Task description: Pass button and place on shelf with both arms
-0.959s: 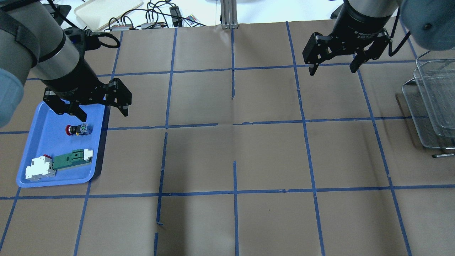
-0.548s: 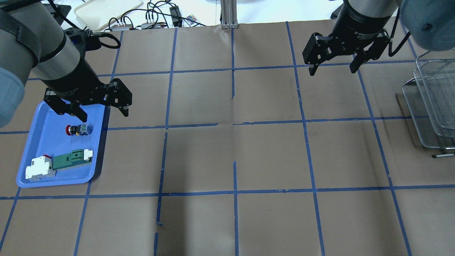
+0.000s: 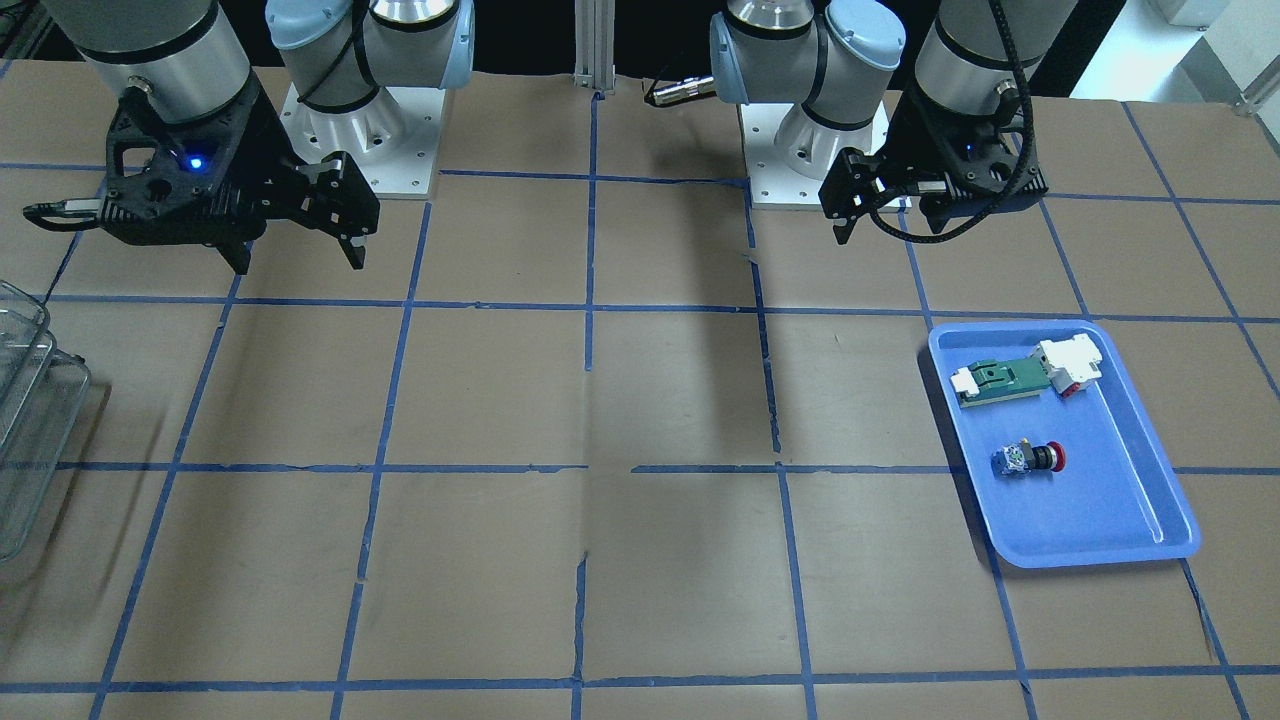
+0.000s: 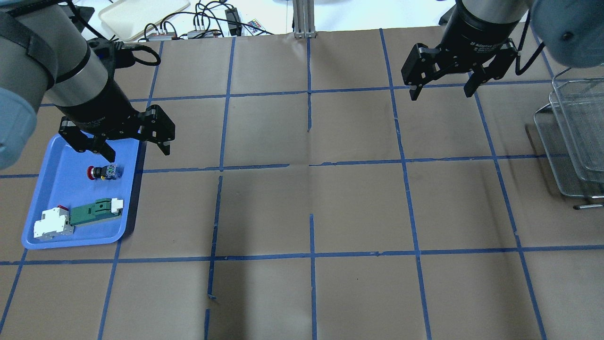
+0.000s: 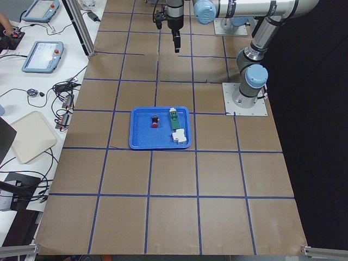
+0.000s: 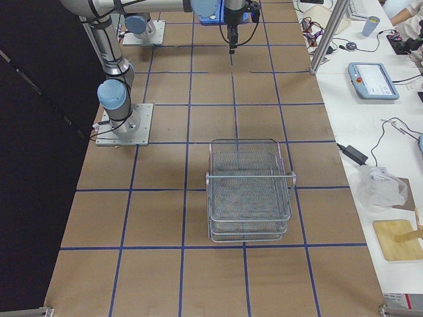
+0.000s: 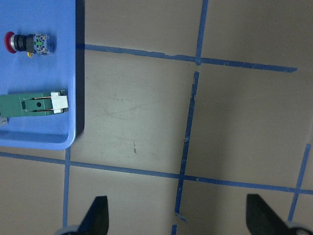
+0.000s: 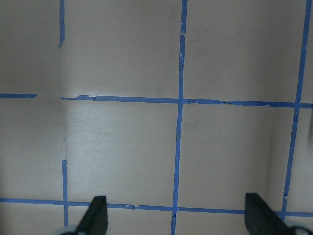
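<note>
At the table's left end, a blue tray [image 4: 56, 189] is seen lying on the brown paper cover [image 4: 311, 203], which is marked off in squares by blue tape. Three parts are held in the tray. The button [image 4: 104, 172] is laid on its side in the tray's far half, with its red cap turned to the left and its blue-and-white block to the right. It is touched by nothing. Nearer, a white block [image 4: 53, 224] and a green-and-white flat part [image 4: 94, 211] are set end to end, well apart from the button. The left gripper [image 4: 138, 153] is held high over the bare paper to the right of the tray, its jaws spread wide and nothing gripped between them. In the left wrist view, the button is framed at the upper left, well off the line between the two fingertips [image 7: 97, 218]. Further right, past the middle of the table, the right gripper [image 4: 441, 94] is poised over the far squares, its jaws likewise parted and empty. At the right end, the wire-mesh shelf [image 4: 575, 118] is stood on the paper, its tiers stacked one above another, apart from the right gripper.
</note>
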